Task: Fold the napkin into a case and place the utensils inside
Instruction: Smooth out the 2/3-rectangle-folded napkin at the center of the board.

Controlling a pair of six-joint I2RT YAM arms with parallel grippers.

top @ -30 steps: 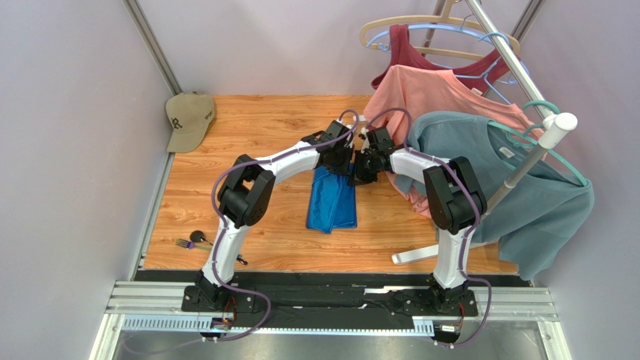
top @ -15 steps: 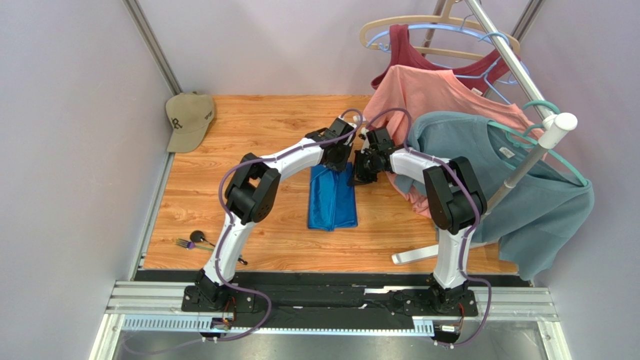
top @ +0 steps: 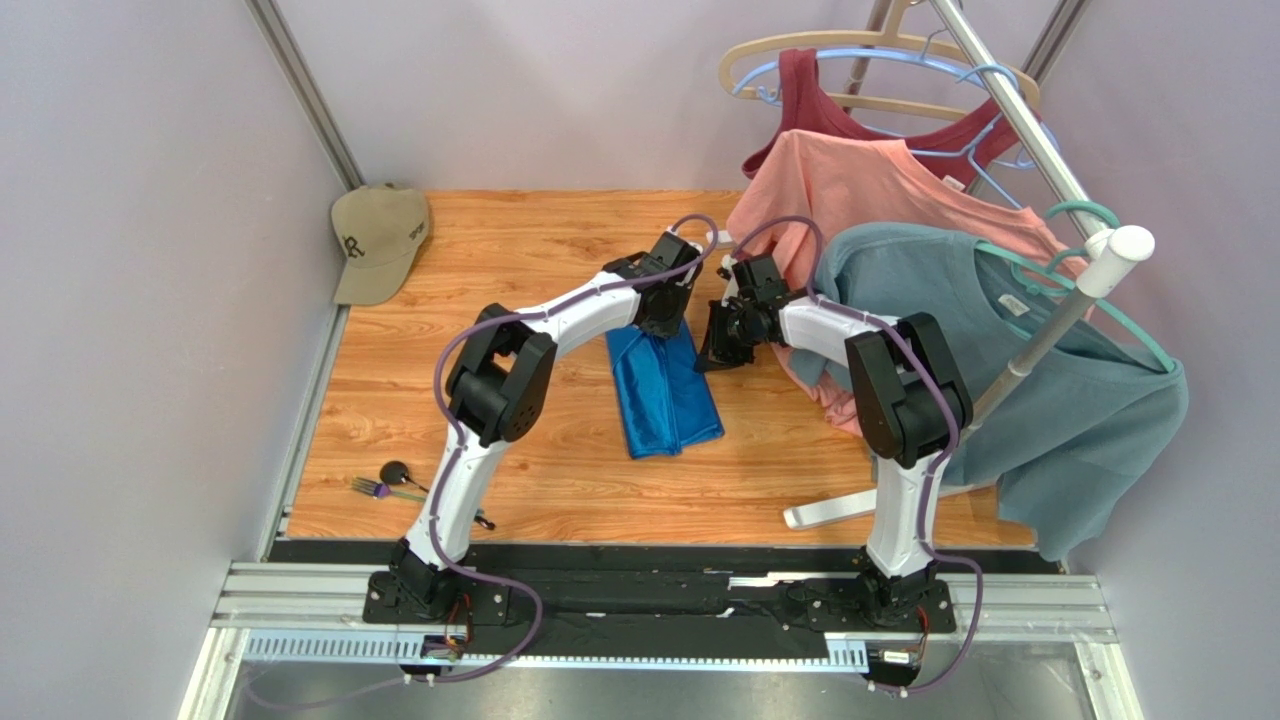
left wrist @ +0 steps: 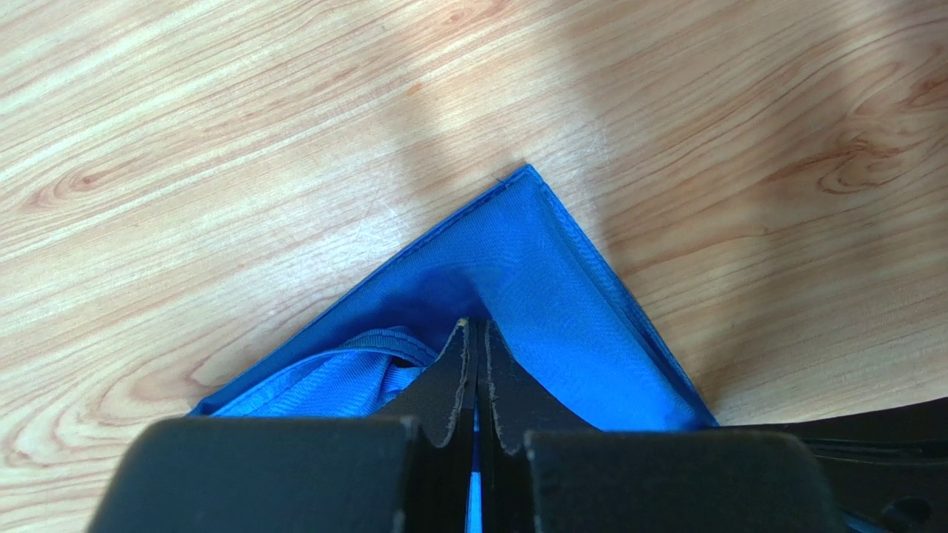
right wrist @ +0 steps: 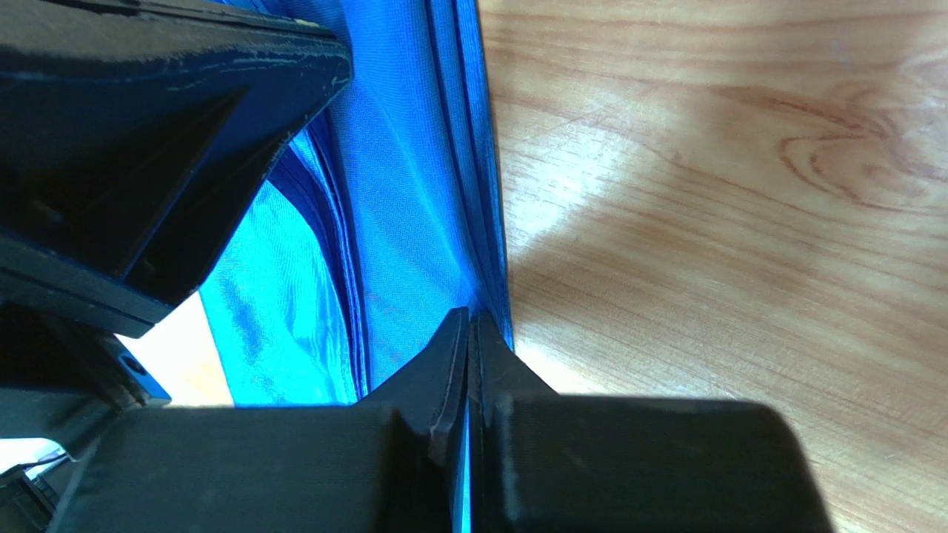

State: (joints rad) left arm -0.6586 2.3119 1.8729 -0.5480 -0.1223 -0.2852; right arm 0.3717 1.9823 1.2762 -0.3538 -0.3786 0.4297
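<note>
The royal-blue napkin lies folded into a narrow strip in the middle of the wooden table, slanting from far left to near right. My left gripper is shut on its far end; the left wrist view shows the blue cloth pinched between the fingers, a corner pointing away. My right gripper is shut on the napkin's far right edge, right beside the left gripper. The utensils, thin dark sticks with coloured bits, lie at the near left of the table, far from both grippers.
A tan cap sits at the far left corner. A clothes rack with a pink shirt and a teal-grey T-shirt stands on the right, its white foot on the table near the right arm.
My left gripper has shifted the napkin's far end to the left, so the strip has turned from tilting near-left to tilting near-right. Both grippers stay shut on it.
</note>
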